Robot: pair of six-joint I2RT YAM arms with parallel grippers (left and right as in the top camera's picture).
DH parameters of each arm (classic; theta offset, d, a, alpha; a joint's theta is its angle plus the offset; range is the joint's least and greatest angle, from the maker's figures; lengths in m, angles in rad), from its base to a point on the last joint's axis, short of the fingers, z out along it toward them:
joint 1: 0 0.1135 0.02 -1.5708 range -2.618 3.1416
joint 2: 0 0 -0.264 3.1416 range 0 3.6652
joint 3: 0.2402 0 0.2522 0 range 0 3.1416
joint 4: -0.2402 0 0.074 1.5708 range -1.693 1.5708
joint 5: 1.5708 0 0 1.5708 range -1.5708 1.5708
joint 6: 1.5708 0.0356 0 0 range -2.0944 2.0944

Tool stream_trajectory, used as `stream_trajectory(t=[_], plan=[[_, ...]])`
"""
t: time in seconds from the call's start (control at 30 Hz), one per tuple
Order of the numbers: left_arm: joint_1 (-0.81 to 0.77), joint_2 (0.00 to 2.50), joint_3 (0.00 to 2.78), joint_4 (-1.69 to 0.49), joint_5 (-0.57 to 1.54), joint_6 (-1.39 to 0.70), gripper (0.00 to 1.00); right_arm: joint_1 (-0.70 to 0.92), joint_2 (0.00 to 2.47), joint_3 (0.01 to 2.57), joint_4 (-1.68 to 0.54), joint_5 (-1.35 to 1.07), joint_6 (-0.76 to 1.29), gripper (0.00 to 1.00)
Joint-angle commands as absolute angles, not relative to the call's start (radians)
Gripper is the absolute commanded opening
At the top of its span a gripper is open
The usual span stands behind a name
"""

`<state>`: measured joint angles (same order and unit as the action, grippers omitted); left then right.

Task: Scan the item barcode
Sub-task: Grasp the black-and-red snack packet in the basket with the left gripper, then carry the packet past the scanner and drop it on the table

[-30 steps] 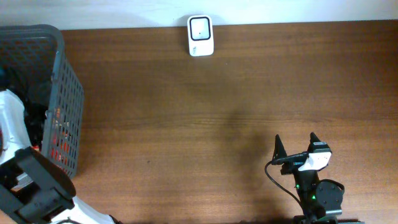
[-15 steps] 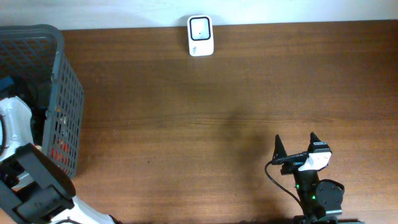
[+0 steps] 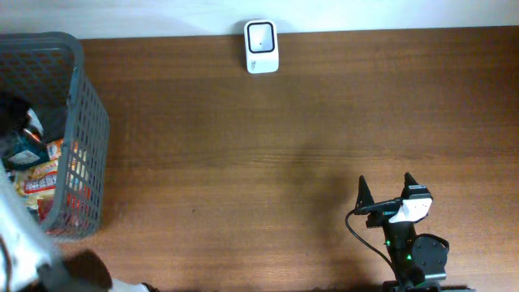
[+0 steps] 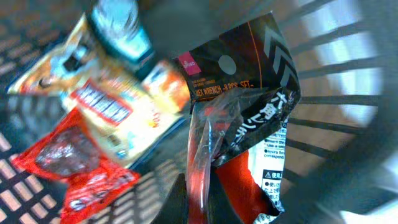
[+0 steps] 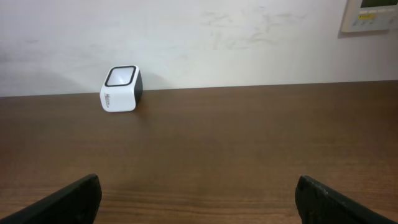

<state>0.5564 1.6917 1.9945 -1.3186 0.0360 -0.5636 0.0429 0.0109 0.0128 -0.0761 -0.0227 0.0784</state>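
Basket (image 3: 87, 122) (overhead): grey mesh, at left edge of desk (image 3: 243, 162), holding snack packets (image 3: 45, 166).
Scanner (image 3: 261, 46) (overhead): white, at far edge of desk, well apart from basket.
Right gripper (image 3: 386, 182) (overhead): near front edge toward the right, fingers spread wide, holding nothing.
Left gripper (image 4: 199, 190) (left wrist): raised above basket, clamped tight on clear edge of hex wrench packet (image 4: 249, 81).
Hex wrench packet (left wrist): black and orange, held in the air above snack packets, beside basket wall.
Scanner (right wrist): at far edge of desk, left of centre, well beyond the parted fingers.
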Motion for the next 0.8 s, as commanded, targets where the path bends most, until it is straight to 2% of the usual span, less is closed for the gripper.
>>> stream_trajectory(t=[0.0,0.1,0.23,0.37,0.43,0.6,0.77], plan=[[0.524,1.51,2.034,-1.298,0.147,-0.544,0.0,0.044,0.004,0.006,-0.08,-0.014,0.083,0.98],[0.411,1.42,2.033,-1.273,0.191,-0.544,0.0,0.044,0.004,0.006,-0.08,-0.014,0.083,0.98],[0.113,1.441,2.024,-1.267,0.195,-0.544,0.0,0.044,0.004,0.006,-0.08,-0.014,0.083,0.98],[-0.203,1.589,2.012,-1.179,0.147,-0.543,0.0,0.044,0.004,0.006,-0.08,-0.014,0.083,0.98],[-0.284,1.668,2.012,-1.162,0.089,-0.544,0.0,0.044,0.004,0.006,-0.08,-0.014,0.083,0.98],[-0.488,1.979,2.012,-1.032,-0.208,-0.544,0.0,0.044,0.004,0.006,-0.08,-0.014,0.083,0.98],[-0.57,2.195,2.012,-0.925,-0.183,-0.544,0.0,0.044,0.004,0.006,-0.08,-0.014,0.083,0.98]])
